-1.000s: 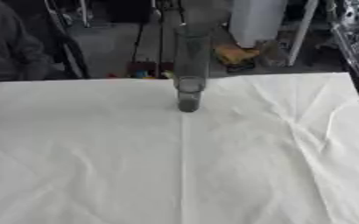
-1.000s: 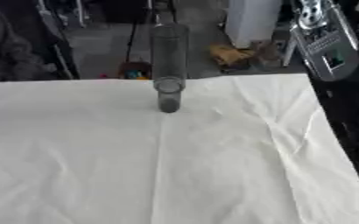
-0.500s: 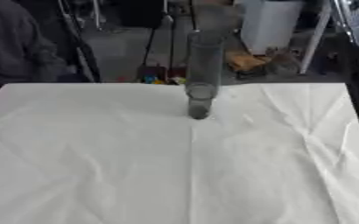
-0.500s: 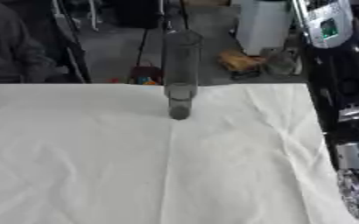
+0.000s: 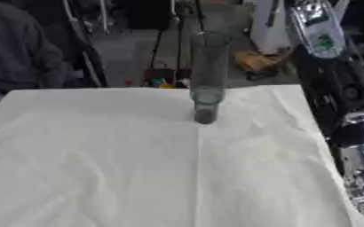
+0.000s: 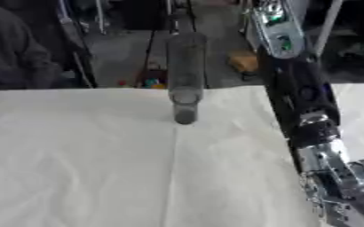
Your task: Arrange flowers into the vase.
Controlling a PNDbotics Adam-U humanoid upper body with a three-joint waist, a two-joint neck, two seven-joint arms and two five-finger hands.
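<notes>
Here's the tall clear glass vase, standing upright near the far edge of the desk, right on the centre crease of the white cloth that covers it. No flowers show anywhere in either view, so nothing is in the vase yet.

The right arm comes in along the right side, black with silver joints, running down toward the lower right corner. Its hand is out of view, so I cannot tell what the fingers are doing. The left hand doesn't show at all.

The risk: that vase is narrow and tall, so I'd judge it tips easily. The arm passes just beside it, and a sideways brush could knock it over, or drag the cloth and shift it.
</notes>
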